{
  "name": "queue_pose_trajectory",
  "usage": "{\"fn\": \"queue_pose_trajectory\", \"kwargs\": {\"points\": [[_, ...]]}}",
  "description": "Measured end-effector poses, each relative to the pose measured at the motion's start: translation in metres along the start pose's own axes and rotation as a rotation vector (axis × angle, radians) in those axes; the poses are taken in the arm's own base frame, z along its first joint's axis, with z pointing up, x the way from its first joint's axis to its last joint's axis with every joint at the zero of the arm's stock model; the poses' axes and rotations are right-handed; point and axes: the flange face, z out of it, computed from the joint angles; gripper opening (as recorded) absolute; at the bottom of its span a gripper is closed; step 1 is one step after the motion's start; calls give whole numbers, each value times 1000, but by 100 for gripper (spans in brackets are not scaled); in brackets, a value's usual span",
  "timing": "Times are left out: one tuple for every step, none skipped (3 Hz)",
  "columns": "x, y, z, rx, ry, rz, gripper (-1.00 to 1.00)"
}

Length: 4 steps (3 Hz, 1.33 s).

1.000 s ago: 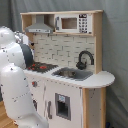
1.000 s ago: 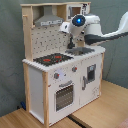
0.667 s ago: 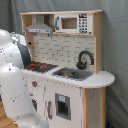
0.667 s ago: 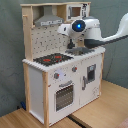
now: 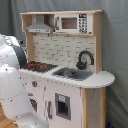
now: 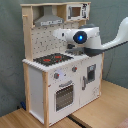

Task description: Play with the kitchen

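The kitchen (image 5: 65, 85) is a white and light-wood toy unit seen in both exterior views. On its counter are a red-ringed black hob (image 5: 38, 65), a grey sink (image 5: 72, 74) and a black tap (image 5: 85, 58). In the second exterior view the hob (image 6: 52, 59), oven door (image 6: 63, 95) and knobs (image 6: 56, 76) face the camera. My arm reaches in from the second exterior view's right, its blue-lit wrist (image 6: 80, 37) above the counter. The gripper (image 6: 59, 34) hangs in front of the dotted backboard (image 6: 42, 42), out in front of the hob. It holds nothing that I can see.
A hood (image 5: 40, 25) and toy microwave (image 5: 75, 22) sit on the top shelf. My arm's white body (image 5: 11, 90) fills the first exterior view's left, close to the kitchen's side. The kitchen stands on a wooden floor (image 6: 100, 110) before a grey curtain (image 5: 117, 45).
My wrist and gripper have turned in the second exterior view. The kitchen has not moved.
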Motion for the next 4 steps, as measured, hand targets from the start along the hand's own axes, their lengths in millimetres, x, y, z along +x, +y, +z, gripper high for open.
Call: {"fn": "queue_pose_trajectory", "kwargs": {"points": [[20,-8,-15,-110,46,-20,100],[36,-16,-25,-190,103,-23,100],[50,-26,-38,-271,167,-24,100],[62,-34,-50,-342,229,-37,100]]}}
